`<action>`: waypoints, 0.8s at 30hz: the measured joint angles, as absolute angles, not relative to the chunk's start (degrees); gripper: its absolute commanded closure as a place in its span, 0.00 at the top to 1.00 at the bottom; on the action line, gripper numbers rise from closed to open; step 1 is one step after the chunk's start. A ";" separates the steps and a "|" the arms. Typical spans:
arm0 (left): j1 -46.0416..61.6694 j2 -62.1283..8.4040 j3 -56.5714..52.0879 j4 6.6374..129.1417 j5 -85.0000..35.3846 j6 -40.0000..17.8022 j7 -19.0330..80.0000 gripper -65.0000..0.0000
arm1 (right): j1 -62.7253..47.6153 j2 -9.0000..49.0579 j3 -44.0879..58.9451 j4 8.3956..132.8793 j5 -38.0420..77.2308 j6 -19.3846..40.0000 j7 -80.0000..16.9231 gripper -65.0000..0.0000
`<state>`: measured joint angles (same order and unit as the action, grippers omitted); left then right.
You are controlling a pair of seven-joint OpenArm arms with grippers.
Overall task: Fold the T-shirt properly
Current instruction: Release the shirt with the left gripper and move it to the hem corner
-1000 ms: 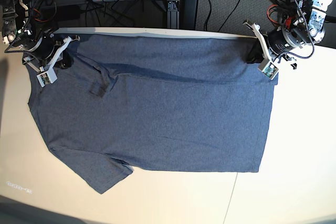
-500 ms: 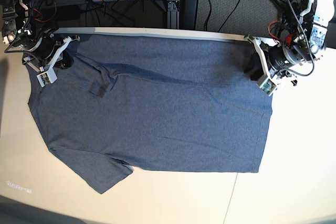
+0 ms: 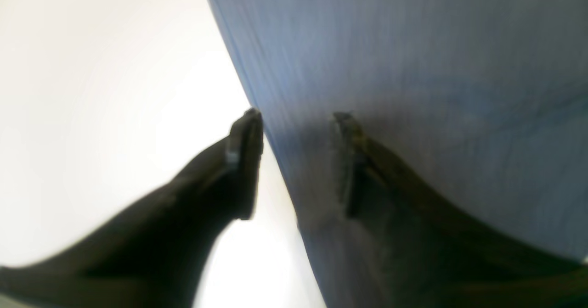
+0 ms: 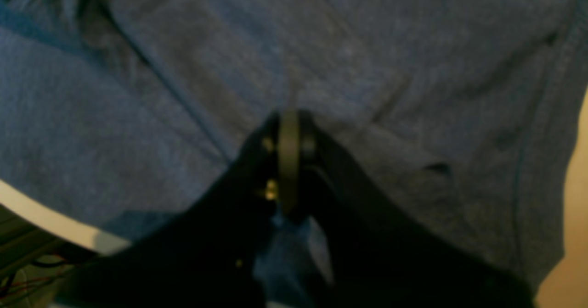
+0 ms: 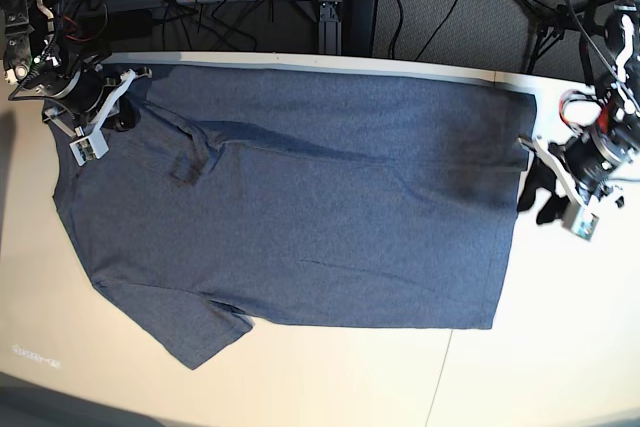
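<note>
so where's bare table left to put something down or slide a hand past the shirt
Bare cream table runs along the near edge below the slate-blue heathered T-shirt, and on the side past its hem, near the open left gripper. The far edge is crowded: cloth reaches it, and the shut right gripper hovers over the shirt there.

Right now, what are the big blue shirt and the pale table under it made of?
The slate-blue short-sleeved T-shirt looks like soft knit cotton: flecked, matte, with gentle creases. The cream table looks like smooth laminate or painted board, faintly glossy with glare; which one isn't clear.
</note>
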<state>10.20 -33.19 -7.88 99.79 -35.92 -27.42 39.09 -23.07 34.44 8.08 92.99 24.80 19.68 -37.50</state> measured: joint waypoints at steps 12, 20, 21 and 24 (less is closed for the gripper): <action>-10.50 -30.46 -6.22 68.71 -44.93 -28.86 40.36 0.59 | -23.18 34.46 8.08 92.99 24.67 19.68 -37.30 0.00; -20.05 -28.18 -6.35 52.18 -50.11 -31.86 42.39 0.59 | -23.18 34.46 8.08 92.99 24.64 19.68 -37.32 0.00; -21.08 -27.46 -6.39 50.61 -50.22 -31.99 42.41 0.59 | -23.18 34.46 8.08 92.99 24.64 19.68 -37.32 0.00; -23.73 -25.56 -6.28 45.54 -50.76 -32.18 42.89 0.59 | -23.18 34.46 8.08 92.99 24.64 19.68 -37.32 0.00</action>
<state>-23.73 -25.56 -6.28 45.54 -50.76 -32.18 42.89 -23.18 34.46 8.08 92.99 24.64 19.68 -37.32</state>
